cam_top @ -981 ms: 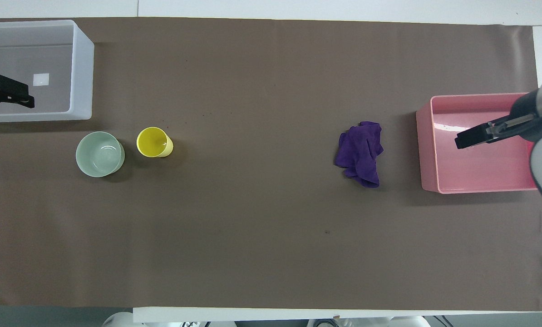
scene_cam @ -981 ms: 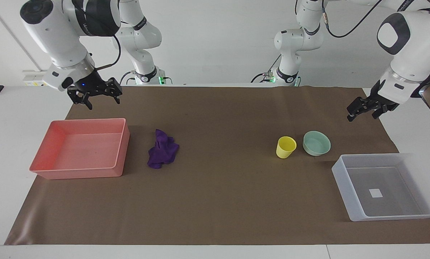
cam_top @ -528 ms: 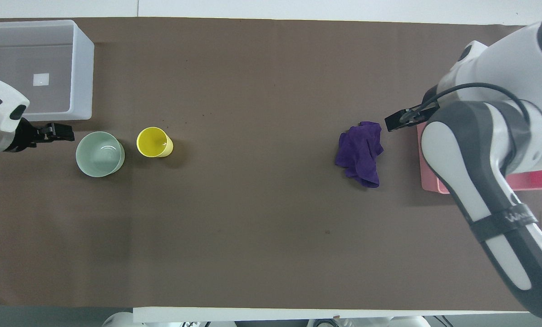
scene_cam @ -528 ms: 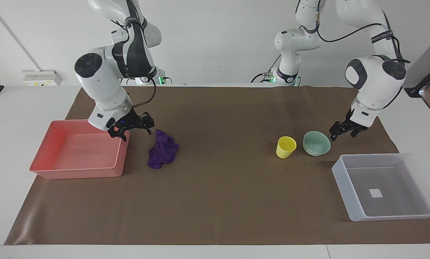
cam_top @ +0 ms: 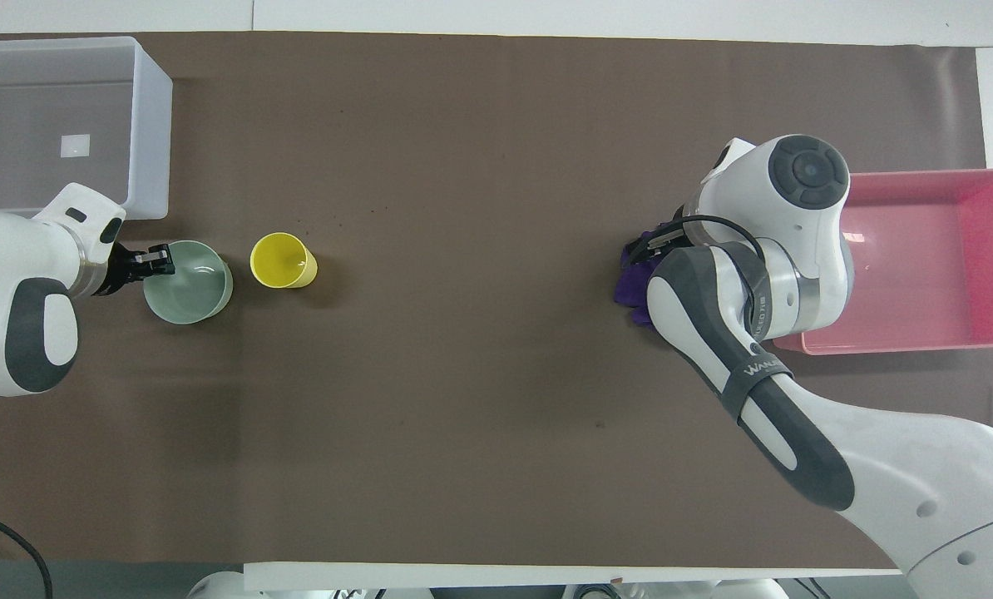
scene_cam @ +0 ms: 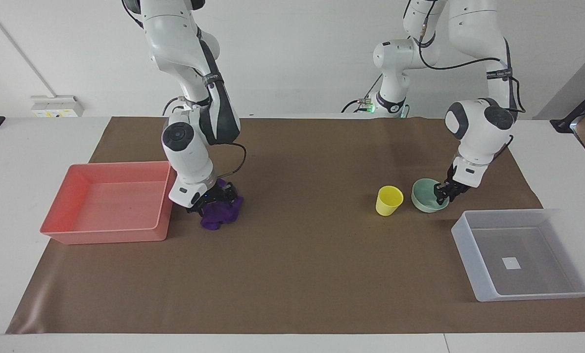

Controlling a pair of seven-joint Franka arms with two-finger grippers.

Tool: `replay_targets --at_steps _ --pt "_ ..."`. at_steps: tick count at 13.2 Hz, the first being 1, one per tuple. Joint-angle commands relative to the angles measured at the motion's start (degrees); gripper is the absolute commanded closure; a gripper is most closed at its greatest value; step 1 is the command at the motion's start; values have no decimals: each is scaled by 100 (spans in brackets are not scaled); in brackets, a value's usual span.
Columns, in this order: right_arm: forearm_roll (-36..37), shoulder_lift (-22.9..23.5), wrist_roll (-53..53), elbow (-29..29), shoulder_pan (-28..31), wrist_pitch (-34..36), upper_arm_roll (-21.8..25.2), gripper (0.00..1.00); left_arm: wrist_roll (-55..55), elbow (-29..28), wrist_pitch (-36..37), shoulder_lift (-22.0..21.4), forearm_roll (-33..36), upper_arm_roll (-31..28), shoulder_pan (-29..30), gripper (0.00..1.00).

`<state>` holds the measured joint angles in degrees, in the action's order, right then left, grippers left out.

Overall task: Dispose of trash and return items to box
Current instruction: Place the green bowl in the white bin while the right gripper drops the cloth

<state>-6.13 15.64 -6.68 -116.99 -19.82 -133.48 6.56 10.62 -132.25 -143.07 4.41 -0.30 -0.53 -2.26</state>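
Note:
The purple trash wad (scene_cam: 219,218) lies on the brown mat beside the pink tray; in the overhead view only an edge of the wad (cam_top: 629,287) shows under the arm. My right gripper (scene_cam: 213,198) is down on top of it, open, fingers on either side; it also shows in the overhead view (cam_top: 650,245). The mint-green bowl (scene_cam: 425,196) and the yellow cup (scene_cam: 388,200) stand side by side. My left gripper (scene_cam: 442,192) is at the bowl's rim on the side away from the cup, as the overhead view (cam_top: 157,259) also shows. The translucent box (scene_cam: 464,245) holds nothing.
The pink tray (scene_cam: 101,235) stands at the right arm's end of the table and holds nothing. The box (cam_top: 151,133) stands at the left arm's end, farther from the robots than the bowl (cam_top: 193,291) and cup (cam_top: 280,259). The brown mat (scene_cam: 297,255) covers the table.
Both arms came down from high up. The right gripper moved from over the tray onto the purple wad. The left gripper reached the bowl's rim, and the bowl shifted slightly toward the cup.

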Motion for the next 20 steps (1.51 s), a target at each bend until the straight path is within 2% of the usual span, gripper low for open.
replay_targets --at_steps 1,3,4,6,7,9,11,12,14,16,18,20 --pt "-99 -35 62 -253 -31 -223 12 29 133 40 84 -11 65 -43 -64 100" --pt "-99 -44 62 -271 -31 -179 12 63 116 486 1152 -220 65 9 -64 100" --pt "-99 -44 105 -263 -22 -161 12 75 107 881 1880 -352 56 18 -64 100" --pt "-99 -44 220 -228 -13 -126 12 95 89 1935 3131 -301 -101 27 -64 100" --pt "-99 -78 220 -192 21 -48 12 100 72 2418 3492 -205 -346 18 -29 100" --pt "-99 -280 211 26 57 337 21 100 72 3114 3541 137 -611 -52 102 100" --pt "-99 -561 220 430 92 1048 64 100 124 3249 2841 366 -804 -61 479 100" --pt "-99 -710 220 597 188 1391 65 100 124 3562 2785 733 -901 -61 690 100" --pt "-38 -974 211 887 451 1945 65 100 133 4825 2802 1794 -868 -61 990 100" --pt "85 -1150 211 1221 715 2499 91 100 124 5400 2488 2534 -858 -78 1034 100" --pt "488 -1405 168 1285 1075 2730 82 100 124 5464 2049 2984 -832 -96 1236 100" --pt "639 -1485 -103 1197 1592 2818 82 100 116 5089 1433 3127 -744 -96 1245 100"
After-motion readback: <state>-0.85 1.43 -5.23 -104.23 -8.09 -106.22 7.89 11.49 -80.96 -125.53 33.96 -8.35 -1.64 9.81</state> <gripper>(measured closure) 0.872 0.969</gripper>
